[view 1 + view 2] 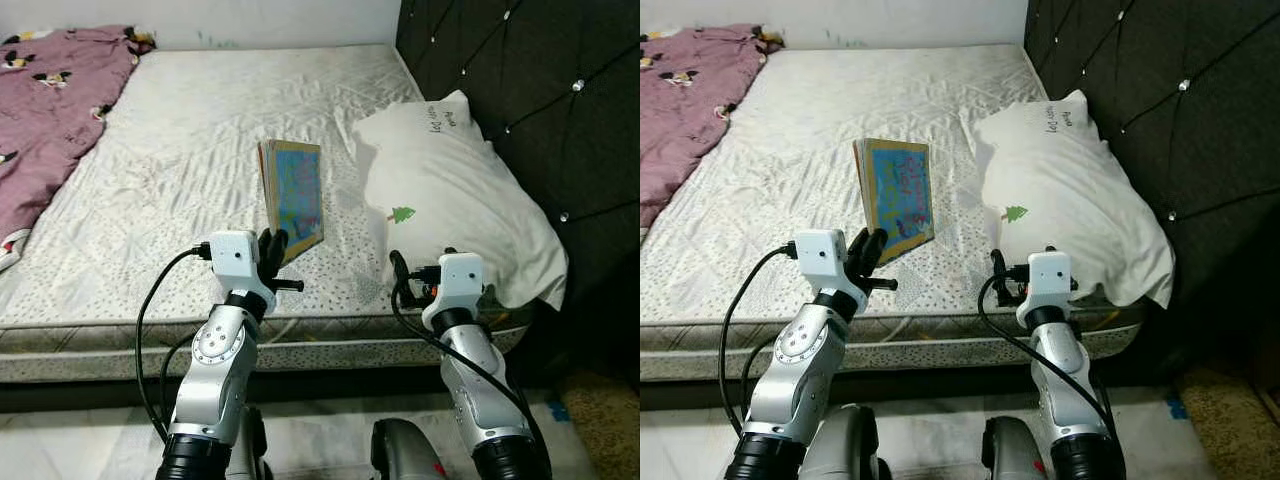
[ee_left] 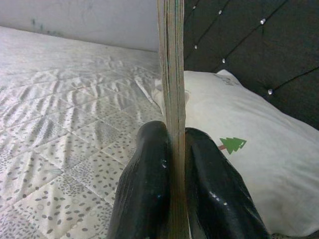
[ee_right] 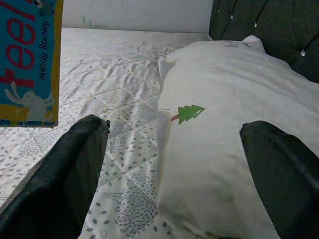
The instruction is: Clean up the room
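A thin picture book (image 1: 295, 195) with a blue cover and yellow border stands upright above the mattress (image 1: 190, 150), held by its lower corner. My left gripper (image 1: 272, 252) is shut on the book; in the left wrist view both black fingers (image 2: 149, 189) press its edge (image 2: 172, 99) between them. My right gripper (image 1: 400, 283) hovers open over the mattress's front edge, just in front of the white pillow (image 1: 455, 190). The right wrist view has the pillow's green tree print (image 3: 190, 112) between the spread fingers (image 3: 75, 164) and the book's corner (image 3: 30, 59) to one side.
A purple patterned blanket (image 1: 50, 110) lies on the far left of the mattress. A dark tufted headboard (image 1: 540, 90) runs along the right side. Pale floor (image 1: 90, 435) lies below the bed's front edge.
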`<state>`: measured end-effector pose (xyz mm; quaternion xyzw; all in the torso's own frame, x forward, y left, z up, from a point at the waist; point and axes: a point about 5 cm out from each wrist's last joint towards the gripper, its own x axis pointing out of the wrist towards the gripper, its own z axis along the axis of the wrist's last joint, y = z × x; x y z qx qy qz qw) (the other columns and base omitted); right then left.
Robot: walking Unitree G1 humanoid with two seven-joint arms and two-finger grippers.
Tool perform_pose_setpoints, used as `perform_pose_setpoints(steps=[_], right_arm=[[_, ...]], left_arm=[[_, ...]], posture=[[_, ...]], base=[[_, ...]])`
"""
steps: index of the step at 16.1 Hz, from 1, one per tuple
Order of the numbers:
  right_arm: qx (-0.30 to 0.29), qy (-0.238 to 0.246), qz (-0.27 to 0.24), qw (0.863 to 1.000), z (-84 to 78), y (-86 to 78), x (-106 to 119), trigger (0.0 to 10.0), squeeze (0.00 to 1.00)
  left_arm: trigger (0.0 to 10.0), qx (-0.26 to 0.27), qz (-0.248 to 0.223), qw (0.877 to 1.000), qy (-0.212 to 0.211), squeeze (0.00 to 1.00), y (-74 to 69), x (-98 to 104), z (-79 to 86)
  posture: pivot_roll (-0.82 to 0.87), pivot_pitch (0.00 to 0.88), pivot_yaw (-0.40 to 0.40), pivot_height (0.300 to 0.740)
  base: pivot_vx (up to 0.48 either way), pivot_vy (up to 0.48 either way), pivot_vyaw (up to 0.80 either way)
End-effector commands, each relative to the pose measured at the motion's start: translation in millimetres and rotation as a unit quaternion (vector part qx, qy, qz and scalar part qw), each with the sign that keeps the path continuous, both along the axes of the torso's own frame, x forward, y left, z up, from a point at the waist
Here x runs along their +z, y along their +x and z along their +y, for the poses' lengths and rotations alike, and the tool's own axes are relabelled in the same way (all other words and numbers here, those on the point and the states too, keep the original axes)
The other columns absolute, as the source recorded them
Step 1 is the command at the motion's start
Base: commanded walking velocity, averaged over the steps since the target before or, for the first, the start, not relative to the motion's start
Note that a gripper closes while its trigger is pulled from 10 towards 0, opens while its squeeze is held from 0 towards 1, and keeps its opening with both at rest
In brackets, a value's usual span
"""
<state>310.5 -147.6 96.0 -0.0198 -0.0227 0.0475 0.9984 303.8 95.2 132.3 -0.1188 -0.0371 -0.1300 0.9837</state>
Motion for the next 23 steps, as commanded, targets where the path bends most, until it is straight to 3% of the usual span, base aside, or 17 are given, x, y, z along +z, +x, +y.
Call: perform_pose_setpoints(steps=[1, 10, 19, 23], right_arm=[[0.012, -0.005, -0.009, 1.000, 3.7, 0.0, 2.7, 10.0, 0.00], [0.014, -0.004, -0.008, 1.000, 4.9, 0.8, 1.7, 10.0, 0.00], [0.017, -0.008, -0.008, 1.000, 6.1, 1.3, 0.4, 10.0, 0.00], [0.023, -0.015, -0.014, 1.000, 8.5, 1.3, 1.8, 10.0, 0.00]], left_arm=[[10.0, -0.004, -0.035, 0.999, -0.006, 0.00, 1.3, 16.2, -2.4], [10.0, -0.006, -0.028, 1.000, -0.009, 0.00, 3.3, 16.4, -3.9], [10.0, -0.009, -0.028, 1.000, -0.010, 0.00, 2.9, 17.1, -5.1], [10.0, -0.010, -0.025, 1.000, -0.009, 0.00, 2.7, 15.6, -6.2]], posture=[[-0.11, 0.127, 0.027, 0.637], [-0.11, 0.117, 0.030, 0.637], [-0.10, 0.113, 0.033, 0.637], [-0.10, 0.117, 0.031, 0.637]], base=[[0.390, 0.000, 0.00], [0.435, 0.000, 0.00], [0.000, 0.000, 0.00], [0.000, 0.000, 0.80]])
